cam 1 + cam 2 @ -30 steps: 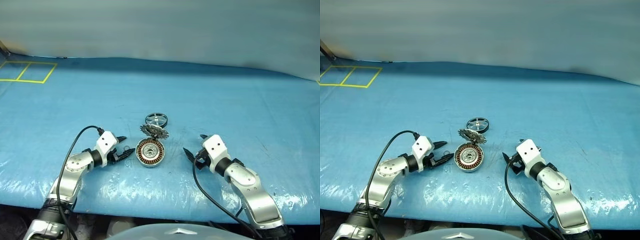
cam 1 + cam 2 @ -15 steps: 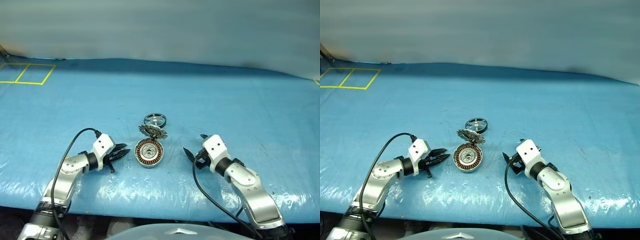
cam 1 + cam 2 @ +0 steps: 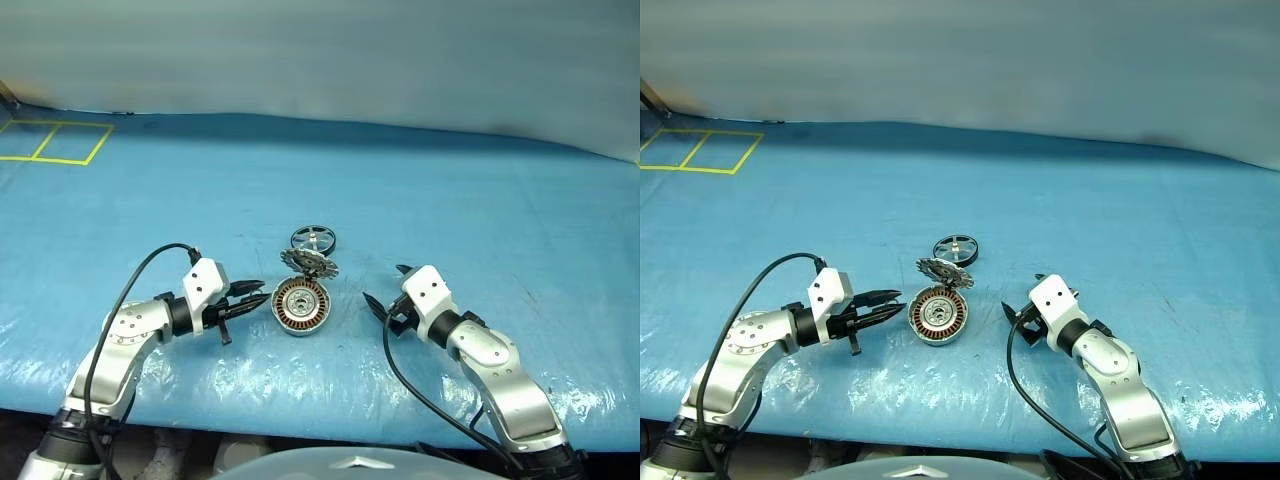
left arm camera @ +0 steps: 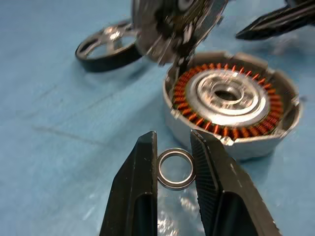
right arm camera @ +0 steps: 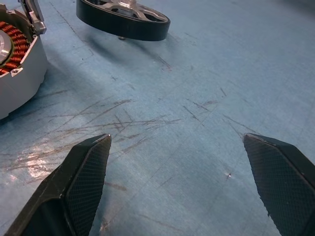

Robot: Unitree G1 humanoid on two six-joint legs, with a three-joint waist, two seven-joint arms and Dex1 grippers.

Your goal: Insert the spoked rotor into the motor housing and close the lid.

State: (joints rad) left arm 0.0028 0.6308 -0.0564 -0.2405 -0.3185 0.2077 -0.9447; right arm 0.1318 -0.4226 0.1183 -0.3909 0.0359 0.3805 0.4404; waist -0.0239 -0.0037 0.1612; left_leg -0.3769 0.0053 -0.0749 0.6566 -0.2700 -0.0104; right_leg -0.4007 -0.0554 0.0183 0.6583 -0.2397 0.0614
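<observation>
Left hand nearer the housing, clamped on a small ring.
Left hand (image 4: 173, 162) grips metal ring (image 4: 175, 168); motor housing (image 3: 300, 306) at its 3 o'clock, lid (image 3: 309, 263) raised, spoked rotor (image 3: 313, 239) at housing's 12; right hand (image 3: 382, 292) wide open, empty.

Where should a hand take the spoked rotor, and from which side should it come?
Probably the black outer ring of the spoked rotor, from above. It lies flat on the blue table behind the open motor housing and its raised lid, so a low approach from the front is blocked. One finger can go between the spokes, one outside the ring.
</observation>
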